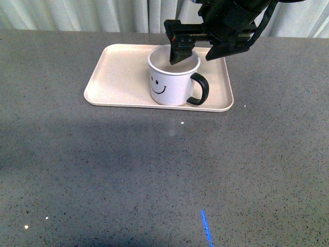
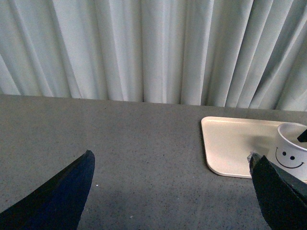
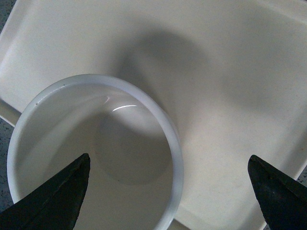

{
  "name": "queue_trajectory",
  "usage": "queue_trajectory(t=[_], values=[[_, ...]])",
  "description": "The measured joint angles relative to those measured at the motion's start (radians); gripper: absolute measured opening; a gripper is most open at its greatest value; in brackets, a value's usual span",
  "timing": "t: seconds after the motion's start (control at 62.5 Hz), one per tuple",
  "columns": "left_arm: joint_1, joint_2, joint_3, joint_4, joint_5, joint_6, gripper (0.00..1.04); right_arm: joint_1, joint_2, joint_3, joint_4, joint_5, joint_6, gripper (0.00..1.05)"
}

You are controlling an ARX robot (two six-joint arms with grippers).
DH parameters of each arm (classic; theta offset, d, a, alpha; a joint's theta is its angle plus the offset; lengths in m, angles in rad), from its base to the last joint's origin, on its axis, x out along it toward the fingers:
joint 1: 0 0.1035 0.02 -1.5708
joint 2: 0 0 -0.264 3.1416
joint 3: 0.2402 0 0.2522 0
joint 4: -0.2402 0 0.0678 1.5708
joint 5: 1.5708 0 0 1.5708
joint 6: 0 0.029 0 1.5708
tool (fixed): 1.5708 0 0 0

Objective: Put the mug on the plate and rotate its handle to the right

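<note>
The white mug [image 1: 172,82] with a black smiley face stands upright on the cream plate [image 1: 118,77]. Its black handle [image 1: 199,89] points right and a little toward me. My right gripper [image 1: 198,54] is open just above the mug's far rim, one finger over the mug's mouth and the other beyond the rim over the plate. The right wrist view shows the mug's rim [image 3: 163,120] between the spread fingertips [image 3: 62,199] and the plate [image 3: 230,96] beneath. My left gripper [image 2: 172,191] is open and empty above the table, left of the plate [image 2: 230,143] and mug [image 2: 290,153].
The grey speckled table [image 1: 154,170] spreads in front of the plate. Pale curtains [image 1: 103,15] hang behind the table's far edge. A short blue mark [image 1: 206,226] lies on the table near its front edge.
</note>
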Motion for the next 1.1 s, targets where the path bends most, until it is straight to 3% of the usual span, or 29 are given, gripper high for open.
queue_trajectory(t=[0.544,0.752,1.105], values=[[0.0,0.0,0.0,0.0,0.0,0.0,0.95,0.017,0.08,0.148,-0.118,0.029,0.026,0.02],[0.0,0.0,0.0,0.0,0.0,0.0,0.95,0.006,0.093,0.25,-0.176,0.021,-0.034,0.02],[0.0,0.0,0.0,0.0,0.0,0.0,0.95,-0.056,0.136,0.359,-0.261,-0.024,-0.389,0.02]])
